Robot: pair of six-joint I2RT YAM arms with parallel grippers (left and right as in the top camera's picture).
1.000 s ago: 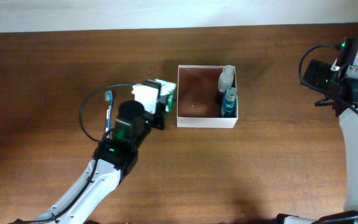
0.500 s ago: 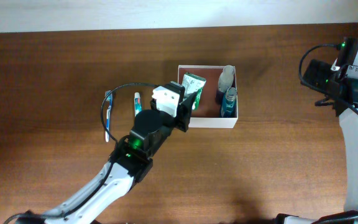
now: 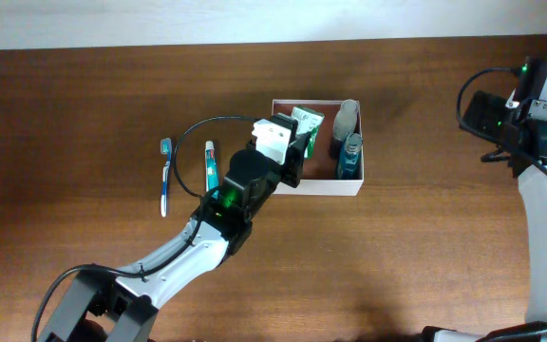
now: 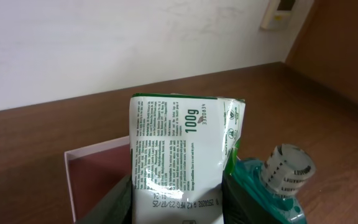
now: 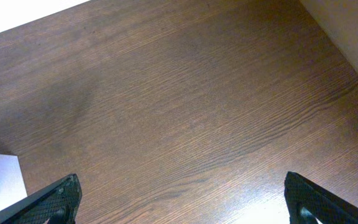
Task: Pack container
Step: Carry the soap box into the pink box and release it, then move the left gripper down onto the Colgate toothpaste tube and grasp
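The container [image 3: 316,186] is a shallow white box with a reddish-brown inside, at the table's middle. It holds a teal bottle [image 3: 349,157] and a grey tube [image 3: 347,118] along its right side. My left gripper [image 3: 300,142] is shut on a green-and-white packet [image 3: 307,124] and holds it over the container's left half. In the left wrist view the packet [image 4: 182,158] stands between the fingers, with the teal bottle [image 4: 272,193] to its right and the container's wall [image 4: 73,180] to its left. My right gripper [image 5: 179,199] is open and empty at the far right.
A blue toothbrush [image 3: 165,176] and a small toothpaste tube [image 3: 210,163] lie on the wooden table left of the container. The left arm's black cable loops above them.
My left gripper has carried the packet rightward from beside the container's left wall to over its inside. The toothpaste tube came into sight. The right arm has not moved.
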